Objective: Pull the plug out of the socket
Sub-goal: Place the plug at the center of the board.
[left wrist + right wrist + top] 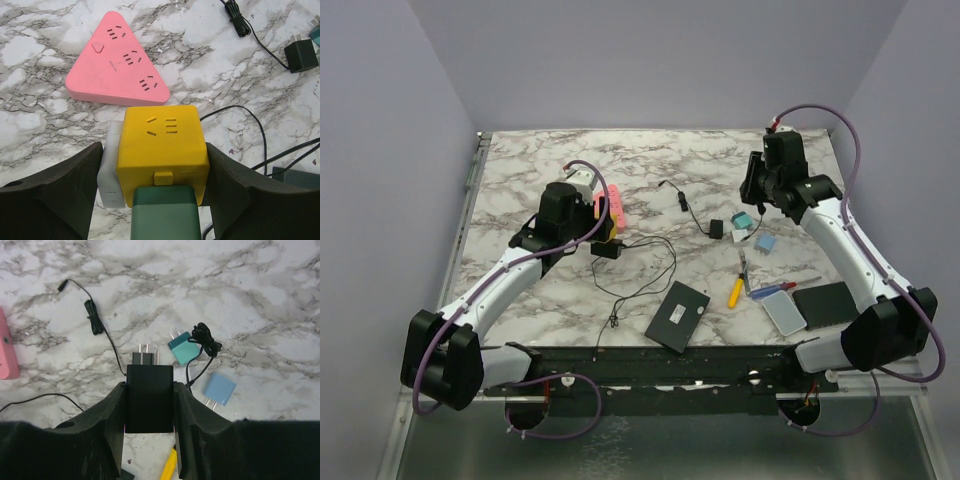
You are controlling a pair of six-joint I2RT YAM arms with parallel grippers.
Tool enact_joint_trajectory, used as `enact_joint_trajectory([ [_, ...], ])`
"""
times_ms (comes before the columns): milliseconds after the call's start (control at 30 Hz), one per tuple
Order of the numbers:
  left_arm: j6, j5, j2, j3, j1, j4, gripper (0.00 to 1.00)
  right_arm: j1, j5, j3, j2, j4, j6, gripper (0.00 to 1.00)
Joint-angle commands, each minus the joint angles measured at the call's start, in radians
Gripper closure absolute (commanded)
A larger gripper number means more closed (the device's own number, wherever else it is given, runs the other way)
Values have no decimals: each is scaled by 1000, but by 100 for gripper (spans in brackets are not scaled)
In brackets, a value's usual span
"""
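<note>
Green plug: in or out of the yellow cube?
In. The green plug sits flush against the yellow cube, no prongs showing.

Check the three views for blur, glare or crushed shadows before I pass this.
Top external: even soft light, no glare on the white marble table. Left wrist: yellow cube socket sharp, dark green plug at the bottom edge slightly softer. Right wrist: black plug adapter stands out from the black foam fingers, outline clear.
</note>
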Motion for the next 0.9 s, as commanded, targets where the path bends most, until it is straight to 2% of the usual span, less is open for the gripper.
enact_joint_trajectory([
  [0,-22,34,-16,7,-4,45,100,-35,-77,-77,12,69,18,100],
  [333,-28,43,-4,6,-7,48,100,-127,-256,-265,96,210,77,99],
  [600,-31,53,15,10,-10,49,100,-136,-318,-314,175,281,103,91],
  [733,-30,54,19,13,-9,50,100,-137,-295,-335,201,311,103,88],
  [867,-28,55,21,13,-9,49,100,-132,-189,-385,183,369,105,81],
])
